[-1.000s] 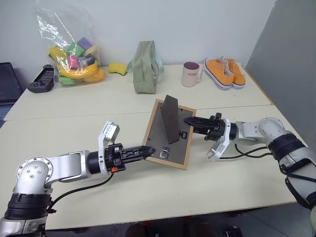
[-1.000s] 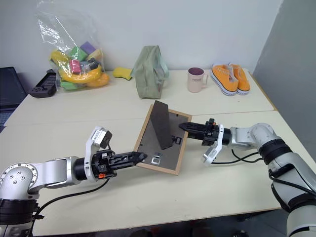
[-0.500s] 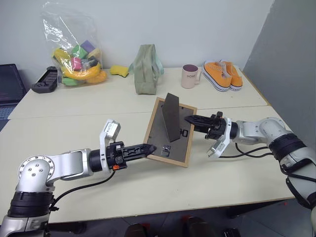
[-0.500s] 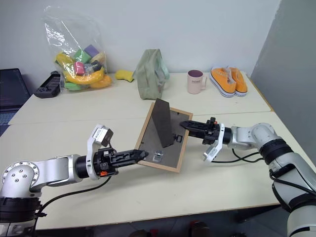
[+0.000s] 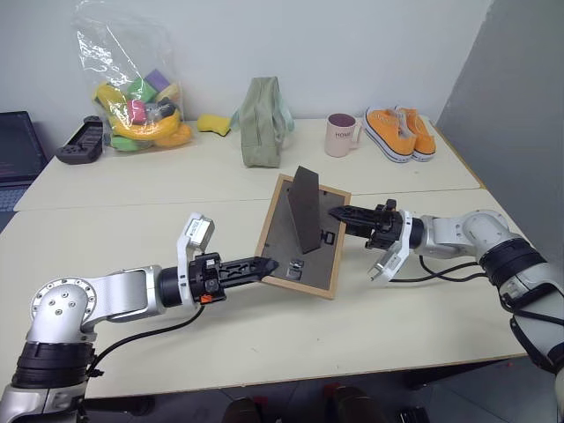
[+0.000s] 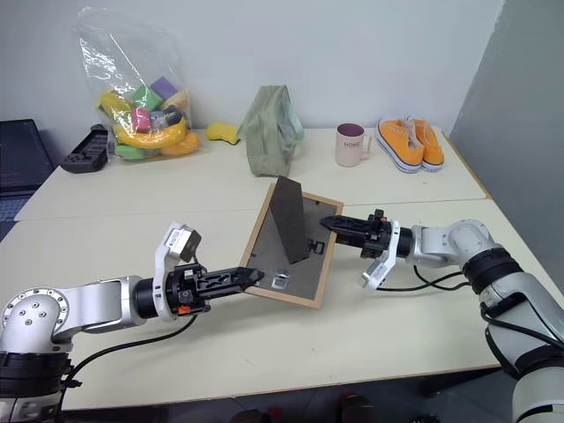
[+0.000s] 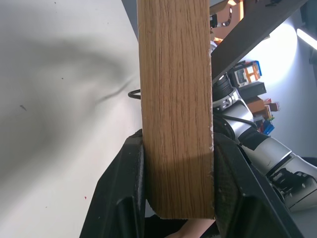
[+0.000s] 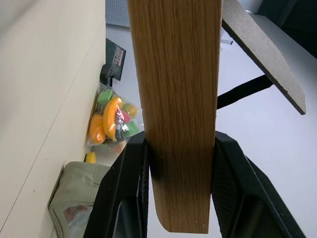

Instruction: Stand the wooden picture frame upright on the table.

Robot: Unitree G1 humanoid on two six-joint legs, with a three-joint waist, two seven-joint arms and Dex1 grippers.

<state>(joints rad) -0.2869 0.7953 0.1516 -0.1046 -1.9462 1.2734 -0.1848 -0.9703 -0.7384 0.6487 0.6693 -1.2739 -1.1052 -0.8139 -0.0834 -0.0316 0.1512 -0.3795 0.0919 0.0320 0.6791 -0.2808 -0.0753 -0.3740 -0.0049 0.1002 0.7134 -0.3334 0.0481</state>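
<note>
The wooden picture frame [image 5: 298,251] is held between both grippers over the table [image 5: 132,220], back side up and tilted. Its dark back shows clips, and the fold-out stand [image 5: 306,207] sticks up from it. My left gripper [image 5: 267,263] is shut on the near left corner. In the left wrist view its fingers [image 7: 126,188] clamp the light wood edge [image 7: 176,99]. My right gripper [image 5: 337,213] is shut on the far right edge. In the right wrist view its fingers [image 8: 126,188] squeeze the wood edge [image 8: 176,99]. The picture side faces down and is hidden.
Along the back of the table stand a clear bag of colourful toys [image 5: 137,88], a black controller [image 5: 77,141], a yellow sponge [image 5: 210,123], a green pouch [image 5: 262,119], a pink mug [image 5: 341,134] and orange shoes [image 5: 401,130]. A grey partition [image 5: 511,132] rises at the right.
The head camera has tipped a little. Both grippers and the frame keep their places.
</note>
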